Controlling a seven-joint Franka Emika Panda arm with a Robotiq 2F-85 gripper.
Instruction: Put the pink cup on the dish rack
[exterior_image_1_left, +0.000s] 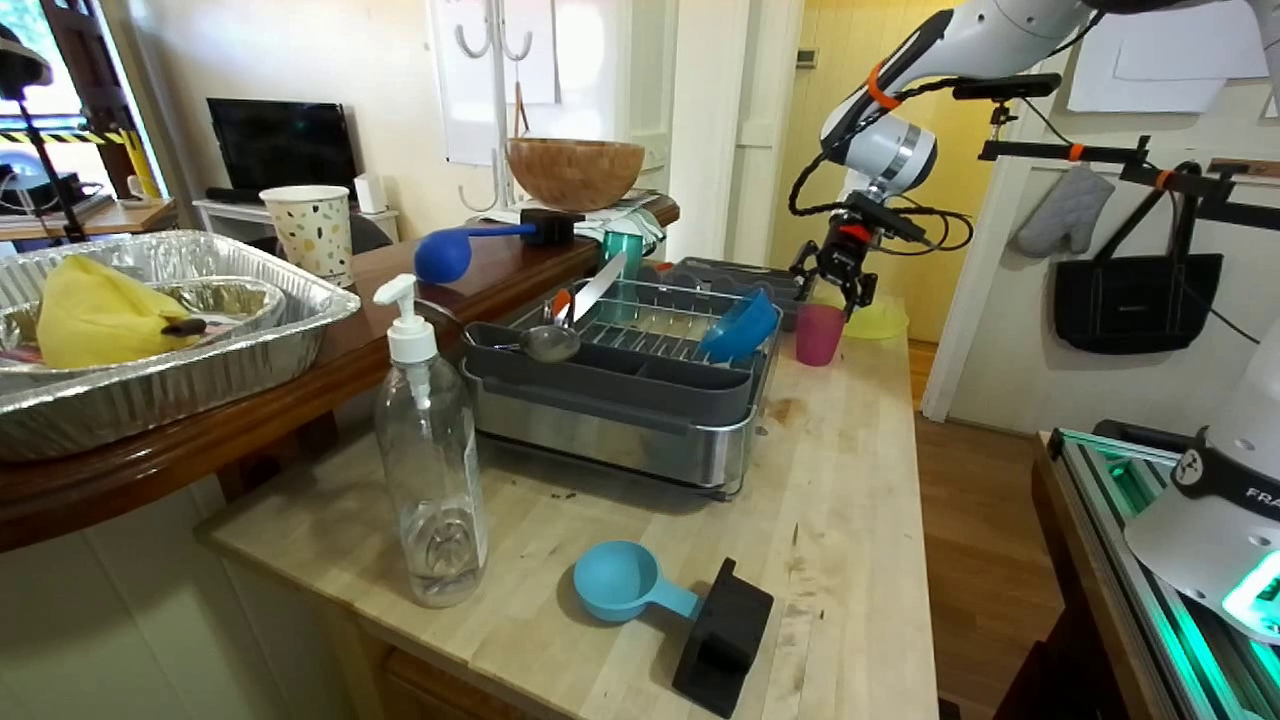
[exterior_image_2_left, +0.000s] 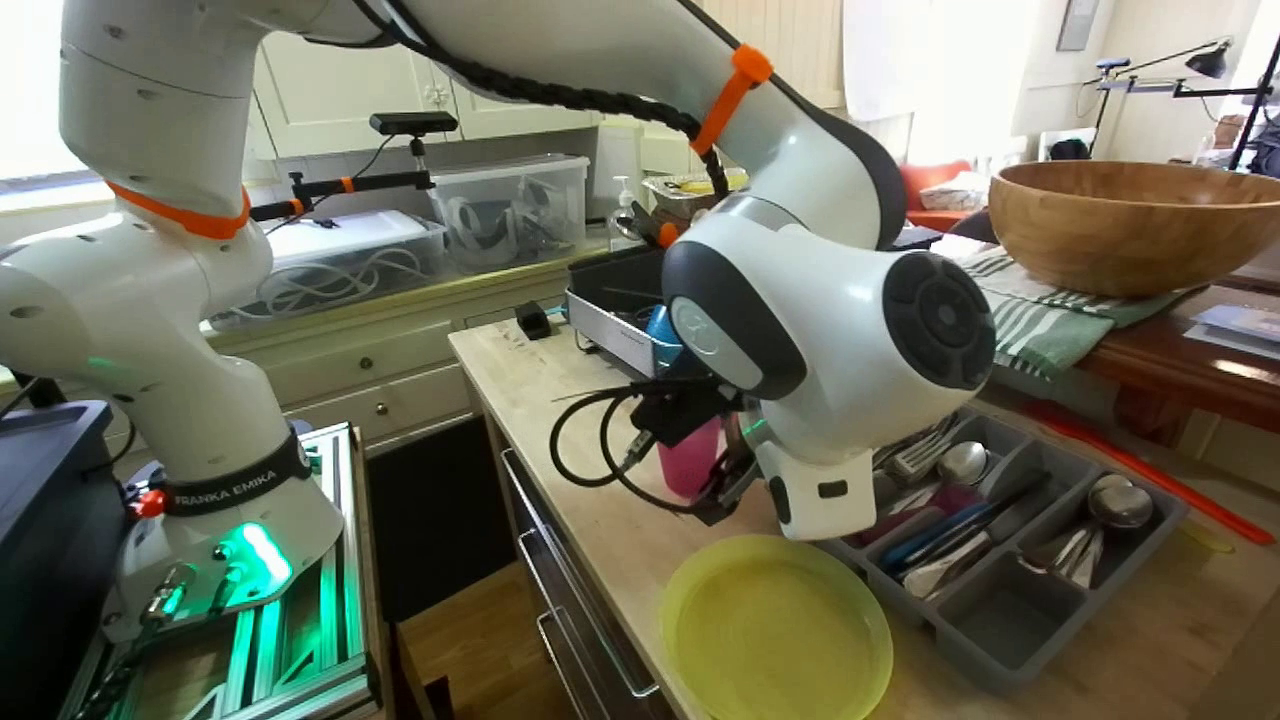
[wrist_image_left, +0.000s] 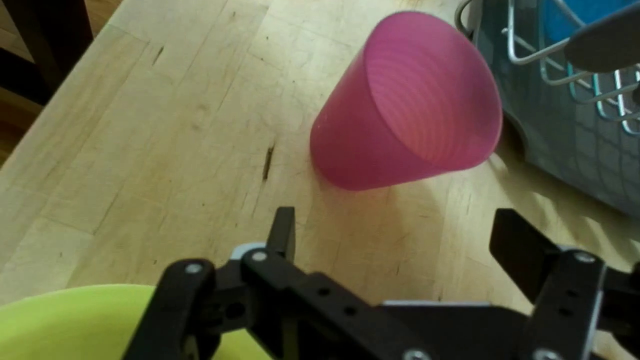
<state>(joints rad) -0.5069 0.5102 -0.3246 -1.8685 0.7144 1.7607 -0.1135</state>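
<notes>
Grey rectangular wire dish rack (exterior_image_1_left: 690, 455): before the black two-fingered pincer (exterior_image_1_left: 832, 285) in an exterior view, farther off.
Round yellow-green bowl (exterior_image_2_left: 775, 630): before the pincer in an exterior view, opposite-facing, nearer.
Wrist view: close behind the pincer, downward.
Magenta-pink plastic cup (wrist_image_left: 357, 130): all views.

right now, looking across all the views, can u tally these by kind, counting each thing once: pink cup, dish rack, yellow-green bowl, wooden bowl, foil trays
Pink cup: 1
Dish rack: 1
Yellow-green bowl: 1
Wooden bowl: 1
Foil trays: 2, a small one inside a large one
Total: 6
</notes>
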